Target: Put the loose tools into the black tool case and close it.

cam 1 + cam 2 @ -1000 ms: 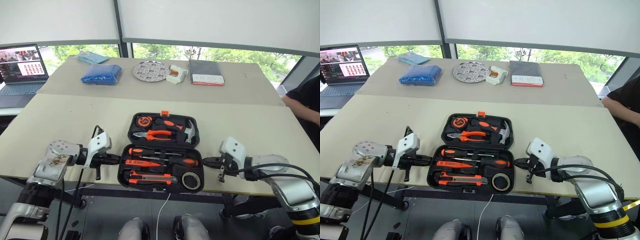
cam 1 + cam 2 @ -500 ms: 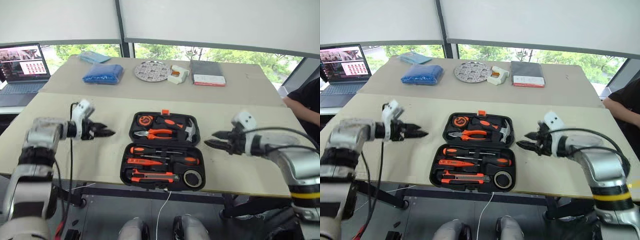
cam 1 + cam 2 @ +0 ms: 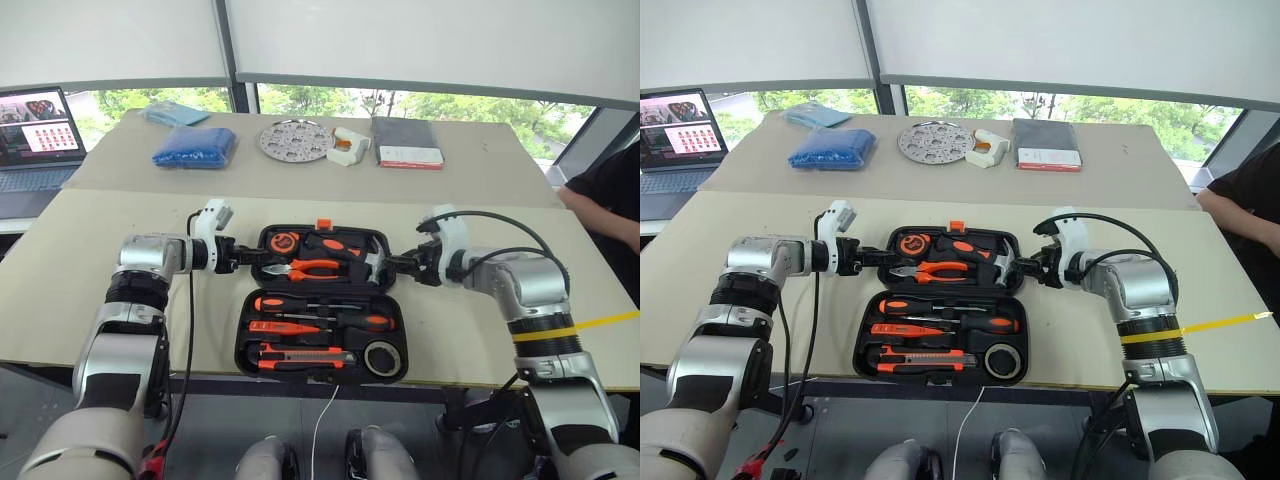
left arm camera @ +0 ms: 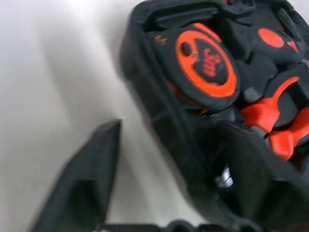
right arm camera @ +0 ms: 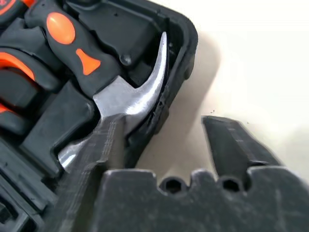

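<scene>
Black tool case [image 3: 322,305] lies open on the tabletop [image 3: 120,250], between both grippers, tools seated in its recesses.

Left gripper [image 3: 250,257]: jaws part open, straddling the case's far-half side wall. One finger sits outside on the tabletop, the other inside the rim, beside the orange-black tape measure [image 4: 205,67]. No clamp visible on the wall.

Right gripper [image 3: 385,264]: jaws part open, straddling the opposite wall of the same half. One finger is inside, next to the steel hammer head [image 5: 137,99]; the other is outside over bare tabletop. Cannot tell whether the pads touch the wall.

Near half, between and below both jaws: two orange-black screwdrivers [image 3: 325,303], slim tester screwdriver [image 3: 285,326], utility knife [image 3: 305,356], tape roll [image 3: 381,359]. Orange-handled pliers [image 3: 310,268] sit in the far half, between the two grippers.
</scene>
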Controlling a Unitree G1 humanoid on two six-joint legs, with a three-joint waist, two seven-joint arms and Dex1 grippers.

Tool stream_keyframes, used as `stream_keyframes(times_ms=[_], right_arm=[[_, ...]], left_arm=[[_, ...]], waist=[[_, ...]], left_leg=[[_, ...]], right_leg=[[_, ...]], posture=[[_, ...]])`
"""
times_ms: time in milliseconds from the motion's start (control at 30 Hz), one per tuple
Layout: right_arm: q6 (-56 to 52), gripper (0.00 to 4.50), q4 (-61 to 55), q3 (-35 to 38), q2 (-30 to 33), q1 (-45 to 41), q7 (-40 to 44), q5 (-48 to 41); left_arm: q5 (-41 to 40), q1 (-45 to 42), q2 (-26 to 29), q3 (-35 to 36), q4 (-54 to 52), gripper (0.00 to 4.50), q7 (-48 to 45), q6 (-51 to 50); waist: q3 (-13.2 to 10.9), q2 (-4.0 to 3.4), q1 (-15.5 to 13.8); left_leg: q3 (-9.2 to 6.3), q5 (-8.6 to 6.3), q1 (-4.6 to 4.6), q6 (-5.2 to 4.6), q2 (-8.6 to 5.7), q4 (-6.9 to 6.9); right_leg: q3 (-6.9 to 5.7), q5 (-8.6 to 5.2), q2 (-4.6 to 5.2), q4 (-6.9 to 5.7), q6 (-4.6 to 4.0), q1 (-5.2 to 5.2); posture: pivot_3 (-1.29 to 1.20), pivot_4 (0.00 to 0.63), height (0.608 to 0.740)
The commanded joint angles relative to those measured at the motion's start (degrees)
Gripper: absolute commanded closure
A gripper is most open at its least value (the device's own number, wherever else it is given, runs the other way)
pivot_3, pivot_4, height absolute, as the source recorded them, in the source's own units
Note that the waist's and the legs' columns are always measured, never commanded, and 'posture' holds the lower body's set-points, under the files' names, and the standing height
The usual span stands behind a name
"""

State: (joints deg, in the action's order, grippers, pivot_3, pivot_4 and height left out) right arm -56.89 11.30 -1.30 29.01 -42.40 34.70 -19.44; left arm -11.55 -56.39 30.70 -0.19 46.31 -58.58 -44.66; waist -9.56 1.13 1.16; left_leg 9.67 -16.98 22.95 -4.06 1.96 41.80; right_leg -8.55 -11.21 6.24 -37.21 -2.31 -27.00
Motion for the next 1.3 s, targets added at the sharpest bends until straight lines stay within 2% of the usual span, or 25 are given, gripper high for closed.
stream_keyframes(times_ms=[33, 167, 400, 500, 700, 800, 867, 967, 1100, 1233, 1300], right_arm=[[-0.8, 3.13, 1.1, 1.5, -1.3, -0.6, -1.8, 0.0], [-1.6, 4.47, -0.1, 1.4, -2.2, 0.4, -2.1, 0.0], [-0.4, 4.50, -0.6, 2.7, -3.0, -1.5, -2.6, -0.2], [7.2, 4.50, -2.0, 2.8, -2.5, -2.8, -3.6, 2.2], [19.1, 4.50, -4.2, 2.9, -2.3, -4.0, -5.8, 6.2], [26.0, 4.50, -4.3, 2.4, -2.4, -3.3, -7.7, 9.2], [30.4, 4.50, -4.4, 3.2, -3.2, -2.2, -9.4, 10.4], [38.1, 4.50, -5.0, 2.0, -2.5, 1.3, -10.2, 13.6], [48.6, 4.50, -5.6, -0.4, -1.3, 9.3, -10.2, 18.4], [62.4, 4.50, -6.4, -2.1, 0.9, 17.1, -12.1, 24.4], [67.7, 4.50, -8.0, -2.1, 2.0, 21.2, -12.8, 26.3]], left_arm=[[0.2, 0.0, 0.5, -0.4, -1.1, 3.03, -0.5, 0.3], [-0.3, 0.3, 0.5, 0.2, -1.4, 4.45, -0.3, -0.4], [0.8, 3.3, 0.5, -1.8, -5.0, 4.49, -1.2, 2.3], [1.5, 3.2, -0.8, 0.3, -6.5, 4.49, 2.3, 14.8], [0.7, -0.9, -3.4, 4.9, -4.9, 4.49, 8.0, 32.0], [0.7, -2.0, -4.3, 5.8, -3.7, 4.49, 9.4, 38.1], [1.9, -1.8, -4.7, 5.3, -3.2, 4.49, 10.7, 42.9], [3.8, 0.1, -5.1, 4.0, -3.4, 4.49, 11.6, 48.1], [10.7, 5.8, -4.1, 0.2, -4.1, 4.49, 15.9, 60.4], [11.4, 11.3, -3.6, 1.7, -6.0, 4.49, 21.0, 63.7], [10.4, 14.8, -2.8, 3.0, -9.0, 4.49, 22.4, 62.7]], waist=[[0.0, -0.01, 0.1], [0.0, -0.03, 0.0], [0.1, -0.05, 0.1], [0.1, -0.05, 0.1], [0.0, -0.05, -0.4], [0.0, -0.05, -0.3], [0.0, -0.04, -0.2], [0.0, -0.04, -0.2], [0.0, -0.04, -0.2], [0.1, -0.04, -0.2], [0.1, -0.04, -0.2]], left_leg=[[0.01, 0.01, -0.07, 0.03, 0.00, 0.00], [-0.01, 0.03, -0.52, 0.09, 0.01, -0.01], [-0.05, 0.02, -0.78, 0.10, 0.06, -0.06], [-0.04, 0.03, -0.77, 0.10, 0.06, -0.06], [-0.03, 0.04, -0.27, 0.34, 0.00, -0.05], [0.00, 0.45, 0.28, 0.02, -0.05, -0.05], [0.01, 0.48, 0.33, 0.01, -0.05, -0.06], [0.03, 0.48, 0.36, 0.01, -0.04, -0.31], [0.12, 0.48, 0.26, 0.00, -0.16, -0.81], [0.13, 0.48, 0.07, 0.00, -0.16, -1.02], [0.12, 0.48, -0.10, 0.00, -0.14, -1.02]], right_leg=[[0.02, 0.00, 0.00, -0.03, 0.00, 0.03], [0.09, -0.02, 0.13, -0.10, 0.02, 0.47], [0.24, -0.01, 0.30, -0.05, 0.01, 0.71], [0.24, 0.00, 0.30, -0.06, -0.01, 0.70], [0.14, 0.26, 0.66, -0.02, -0.03, 0.30], [0.09, 0.49, 0.47, -0.01, -0.29, -0.24], [0.06, 0.57, 0.23, 0.00, -0.44, -0.26], [-0.03, 0.57, 0.13, 0.04, -0.44, -0.28], [-0.10, 0.51, 0.06, 0.22, -0.34, -0.28], [-0.09, 0.42, 0.03, 0.43, -0.22, -0.08], [-0.06, 0.18, 0.03, 0.46, 0.17, 0.07]], posture=[[0.00, 0.150, 0.718], [0.00, 0.150, 0.718], [0.00, 0.150, 0.718], [0.00, 0.150, 0.718], [0.00, 0.150, 0.718], [0.00, 0.150, 0.718], [0.00, 0.150, 0.718], [0.00, 0.150, 0.718], [0.00, 0.150, 0.718], [0.00, 0.150, 0.718], [0.00, 0.150, 0.718]])
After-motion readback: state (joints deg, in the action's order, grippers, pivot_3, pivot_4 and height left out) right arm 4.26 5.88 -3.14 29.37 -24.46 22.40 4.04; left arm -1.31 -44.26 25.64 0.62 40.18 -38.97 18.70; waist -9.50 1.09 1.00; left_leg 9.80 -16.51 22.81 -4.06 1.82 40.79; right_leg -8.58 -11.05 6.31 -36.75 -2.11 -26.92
